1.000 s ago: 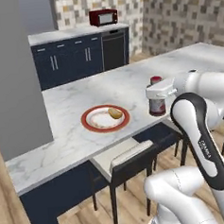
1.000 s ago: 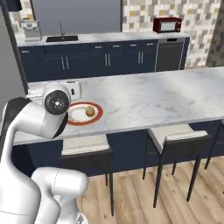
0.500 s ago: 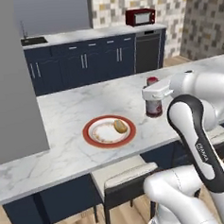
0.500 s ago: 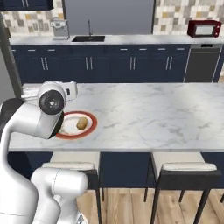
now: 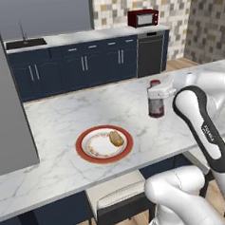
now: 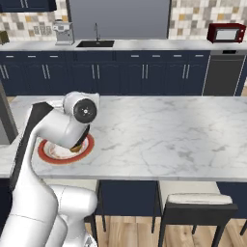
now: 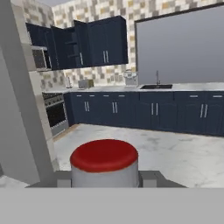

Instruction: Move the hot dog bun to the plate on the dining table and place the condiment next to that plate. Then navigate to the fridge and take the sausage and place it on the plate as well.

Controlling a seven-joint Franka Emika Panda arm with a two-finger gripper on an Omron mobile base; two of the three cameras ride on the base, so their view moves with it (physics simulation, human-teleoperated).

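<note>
The gripper (image 5: 161, 93) was clamped on the condiment (image 5: 155, 100), held upright above the desk (image 5: 65, 156), right of and apart from the plate (image 5: 104, 144). The bun (image 5: 116, 138) lay on the plate's right part

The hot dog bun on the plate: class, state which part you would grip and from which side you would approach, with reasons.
Grip the hot dog bun across its narrow middle, coming down from above. It lies flat on the plate, an oblong roll, and the raised rim around it blocks a low side approach.
</note>
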